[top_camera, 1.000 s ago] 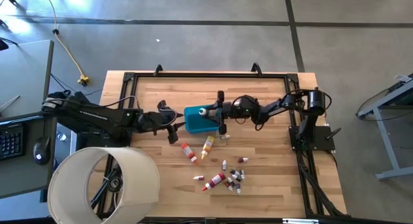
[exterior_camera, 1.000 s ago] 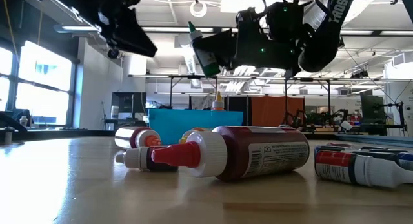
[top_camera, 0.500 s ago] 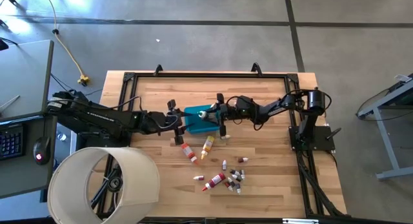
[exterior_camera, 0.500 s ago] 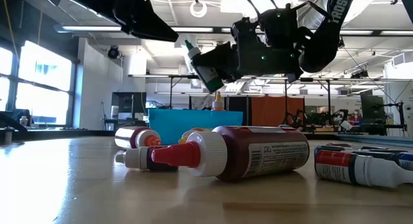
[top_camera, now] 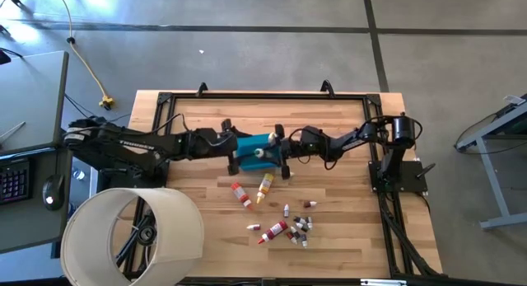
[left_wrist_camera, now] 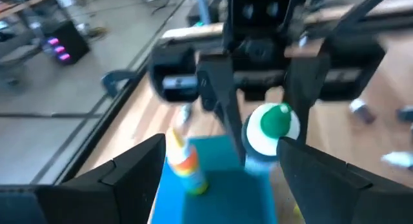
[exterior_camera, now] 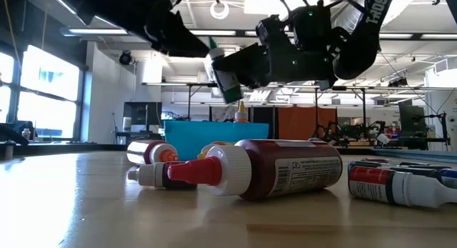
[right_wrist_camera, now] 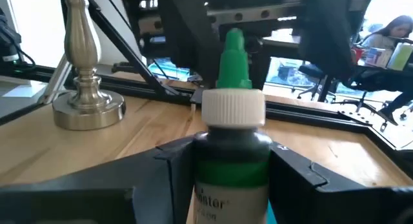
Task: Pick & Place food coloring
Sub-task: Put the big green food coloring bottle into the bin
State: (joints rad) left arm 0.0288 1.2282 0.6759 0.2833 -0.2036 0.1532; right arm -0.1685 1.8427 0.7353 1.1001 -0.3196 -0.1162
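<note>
On the pale wooden tabletop (top_camera: 346, 203), the left pincer (top_camera: 231, 144) hovers spread at the blue plastic tub (top_camera: 247, 158). The right pincer (top_camera: 276, 150) pinches the green squeeze bottle with its pale cap (top_camera: 258, 152) above the tub; best lowered before release, clear of the left fingers.

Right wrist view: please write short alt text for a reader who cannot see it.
The right gripper holds a green food coloring bottle upright, its green nozzle and pale cap facing the camera. Behind it lie the wooden table and a brass lamp base.
</note>
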